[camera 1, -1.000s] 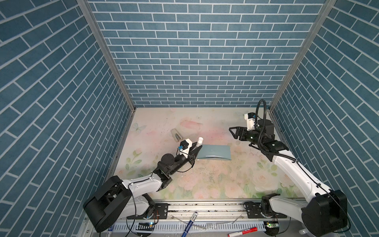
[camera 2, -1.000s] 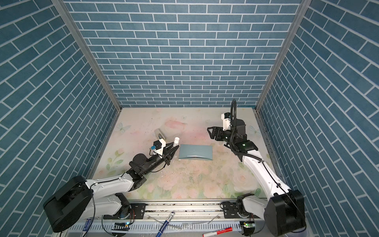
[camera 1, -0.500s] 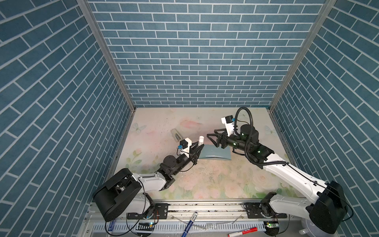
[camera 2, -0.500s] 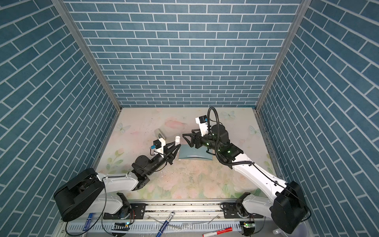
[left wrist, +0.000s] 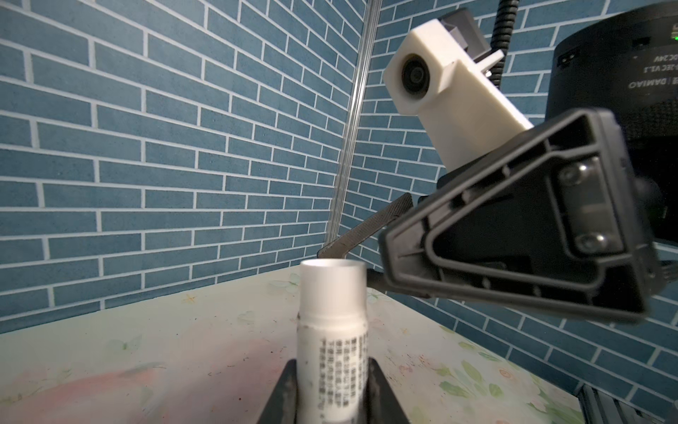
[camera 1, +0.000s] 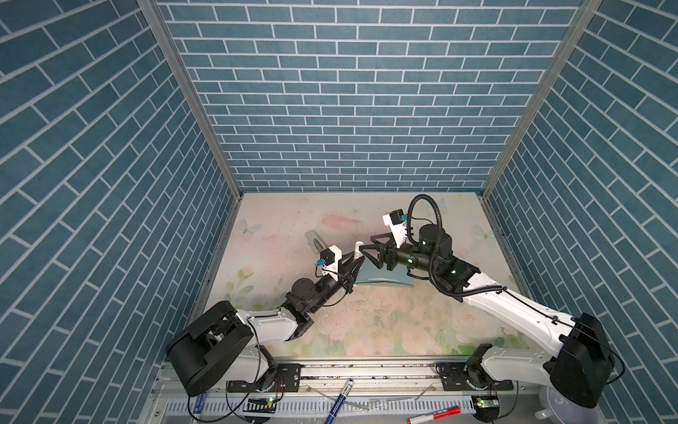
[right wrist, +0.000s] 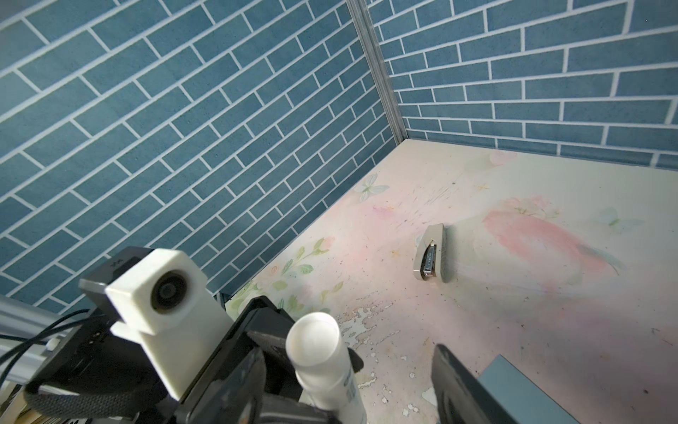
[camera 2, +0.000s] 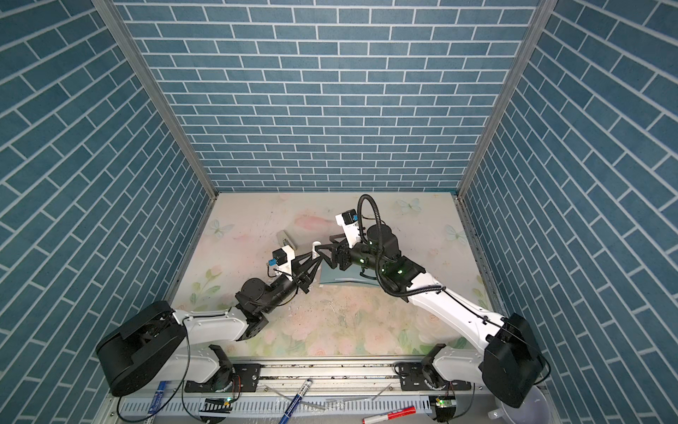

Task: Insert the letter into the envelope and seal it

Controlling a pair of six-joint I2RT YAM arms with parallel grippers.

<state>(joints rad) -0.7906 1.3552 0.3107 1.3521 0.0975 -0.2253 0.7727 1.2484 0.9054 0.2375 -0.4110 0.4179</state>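
**Right tool closes in on the glue stick's cap**

In both top views, the right tool [camera 1: 367, 251] has swung in from the right side of the surface [camera 1: 367, 323]. It now meets the left tool [camera 1: 353, 261], which pinches a white glue stick [camera 1: 357, 247] angled upward. The teal envelope [camera 1: 389, 278] lies flat where it lay a second ago, now partly under the right arm. The letter shows in no view, so I judge it is already inside. That would make this step handing the glue to the right tool for the seal. Whether the flap is open I cannot tell.

In the left wrist view, the stick [left wrist: 332, 341] stands clamped between the left tool's fingers [left wrist: 282, 398]. The right tool [left wrist: 350, 247] has its jaws spread, with the tips level with the cap [left wrist: 332, 282]. They do not seem to be squeezing it yet.

In the right wrist view, the stick [right wrist: 319, 345] sits between the spread jaws, and a corner of the envelope [right wrist: 532, 400] shows beside one of them. A stapler [right wrist: 433, 257] lies on its side well apart and blocks nothing. The real crowding is the two tools and their wrist cameras packed close, and the right arm hanging over the envelope.
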